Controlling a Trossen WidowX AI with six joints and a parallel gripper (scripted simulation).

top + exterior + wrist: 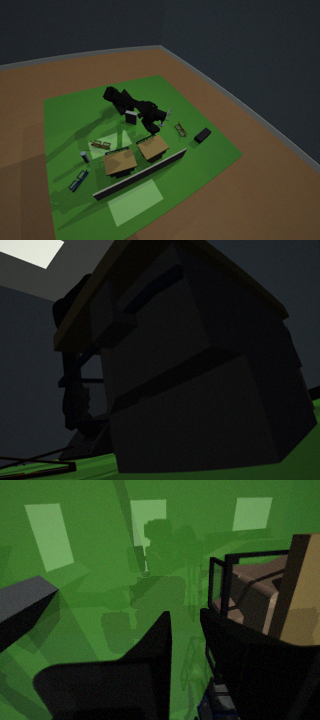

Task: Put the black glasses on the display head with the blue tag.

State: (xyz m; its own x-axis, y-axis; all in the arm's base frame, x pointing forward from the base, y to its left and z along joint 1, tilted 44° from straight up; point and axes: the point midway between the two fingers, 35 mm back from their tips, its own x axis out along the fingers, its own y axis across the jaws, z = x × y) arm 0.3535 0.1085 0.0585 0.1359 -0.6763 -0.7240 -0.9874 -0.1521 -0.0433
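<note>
The black glasses [137, 142] [228, 585] are at the face of the right-hand display head [153, 147] [255, 587], under its wooden top. A temple runs back along the head; bridge and ear contact cannot be made out. My gripper [154, 129] [184, 615] is partly open at the glasses' front, its fingertips apart with nothing gripped between them. One finger is close beside the rim and hides its lower part. A blue patch [202, 710] shows low in the wrist view; whether it is the tag is unclear. The other head [120, 161] [160, 420] wears dark blue glasses [155, 286].
A long low wall [139, 175] stands behind both heads. A grey box [131, 117] [25, 605] stands near the arm. Brown glasses [100, 144], folded blue glasses [78, 180], a grey cylinder [84, 157], a pale frame [169, 114] and a black box [202, 135] are around.
</note>
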